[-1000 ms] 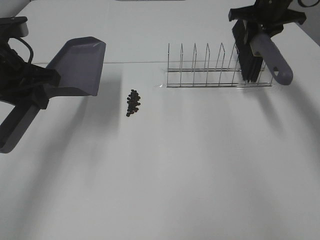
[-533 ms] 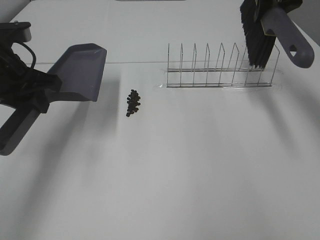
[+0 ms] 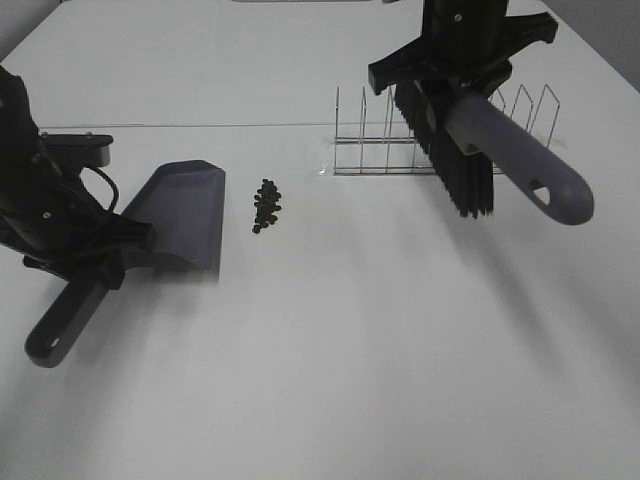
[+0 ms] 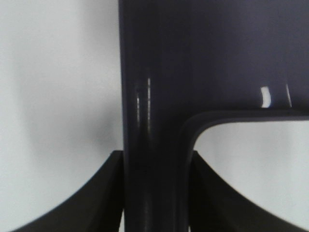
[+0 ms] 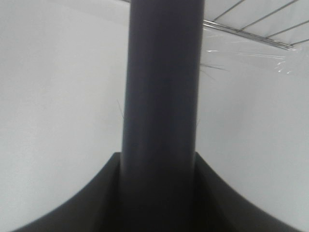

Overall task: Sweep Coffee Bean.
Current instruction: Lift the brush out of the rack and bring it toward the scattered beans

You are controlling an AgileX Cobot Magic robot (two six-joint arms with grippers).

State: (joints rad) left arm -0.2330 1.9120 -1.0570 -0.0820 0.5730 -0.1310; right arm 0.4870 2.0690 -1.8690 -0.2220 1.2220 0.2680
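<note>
A small heap of dark coffee beans [image 3: 266, 205] lies on the white table. Just left of it the grey dustpan [image 3: 180, 215] is coming down just above the table, its mouth edge near the beans. My left gripper [image 3: 105, 262] is shut on the dustpan's handle [image 4: 154, 145]. The brush [image 3: 455, 140], black bristles pointing down and grey handle [image 3: 525, 170] sticking out toward the front right, hangs above the table in front of the wire rack, well right of the beans. My right gripper [image 3: 460, 85] is shut on the brush handle [image 5: 161, 96].
A wire dish rack [image 3: 400, 140] stands behind the brush at the back right, its wires [image 5: 256, 21] visible in the right wrist view. A seam line crosses the table [image 3: 330, 350] behind the dustpan.
The dustpan has come down and forward, now just above the table beside the beans. The brush has left the rack's right end and swung left and forward, at about the same height over the table.
</note>
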